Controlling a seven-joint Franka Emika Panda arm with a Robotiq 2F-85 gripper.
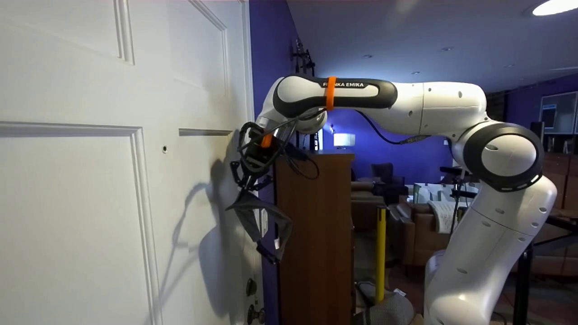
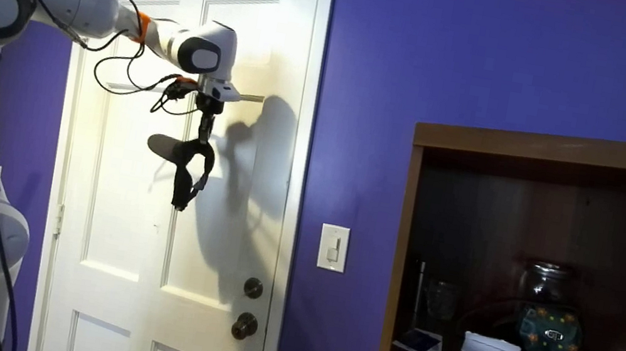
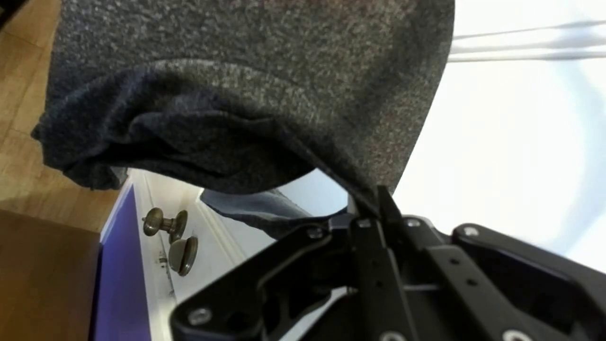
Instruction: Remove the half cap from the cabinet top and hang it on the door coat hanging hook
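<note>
My gripper [image 1: 247, 186] is shut on the half cap [image 1: 256, 206], a dark grey visor with an open strap. The cap hangs below the fingertips, in front of the white door [image 1: 90, 216]. In an exterior view the cap [image 2: 164, 147] has its brim to one side and its strap loop hanging down under the gripper [image 2: 203, 137]. In the wrist view the fingertips [image 3: 371, 206] pinch one edge of the cap [image 3: 284, 71]. The hook [image 1: 164, 149] is a tiny dark stub on the door, apart from the cap. The brown cabinet [image 1: 314, 234] stands behind the gripper.
Brass door knobs [image 2: 245, 326] sit low near the door's edge; they also show in the wrist view [image 3: 163, 221]. A light switch [image 2: 333, 247] is on the purple wall [image 2: 379, 85]. Cables loop from the wrist. A dark rack [image 1: 305, 58] is fixed against the purple wall.
</note>
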